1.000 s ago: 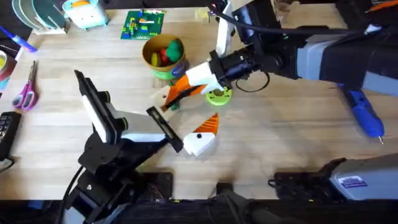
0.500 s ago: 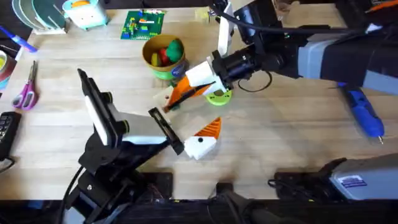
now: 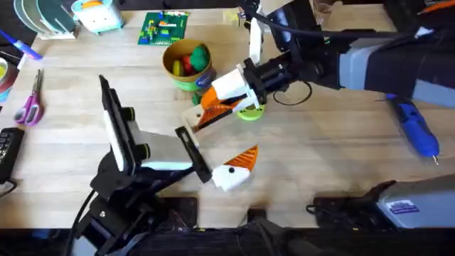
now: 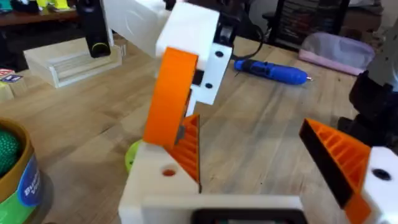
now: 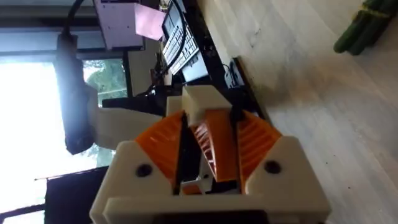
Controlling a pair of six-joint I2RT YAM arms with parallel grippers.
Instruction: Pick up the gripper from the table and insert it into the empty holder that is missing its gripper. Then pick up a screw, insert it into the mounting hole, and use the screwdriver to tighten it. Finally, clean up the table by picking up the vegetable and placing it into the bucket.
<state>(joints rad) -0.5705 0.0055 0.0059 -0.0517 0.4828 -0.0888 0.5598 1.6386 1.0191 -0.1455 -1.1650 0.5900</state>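
Note:
My right gripper [image 3: 215, 108] is shut on the orange ribbed wedge [image 5: 214, 146], which sits between its two orange pads. It holds the wedge against the holder [image 4: 163, 180], the bare white finger of my left gripper [image 3: 213, 142]. That left gripper [image 4: 249, 165] is open wide, and its other finger [image 4: 342, 155] carries an orange pad. The yellow bucket [image 3: 186, 70] stands just behind, with red and green toy produce in it. The dark green vegetable [image 5: 365, 30] lies on the table beyond the right gripper. The blue screwdriver [image 3: 416, 128] lies at the far right.
A lime-green disc [image 3: 249, 110] lies under the right gripper. Purple scissors [image 3: 28, 103] and a black remote [image 3: 7, 149] are at the left edge. A green circuit board [image 3: 165, 28] lies at the back. A clear tray [image 4: 74, 59] stands farther off.
My left arm has swung to the right, carrying its padded finger right and nearer the front edge. The right gripper with the orange wedge has shifted slightly, staying at the bare finger.

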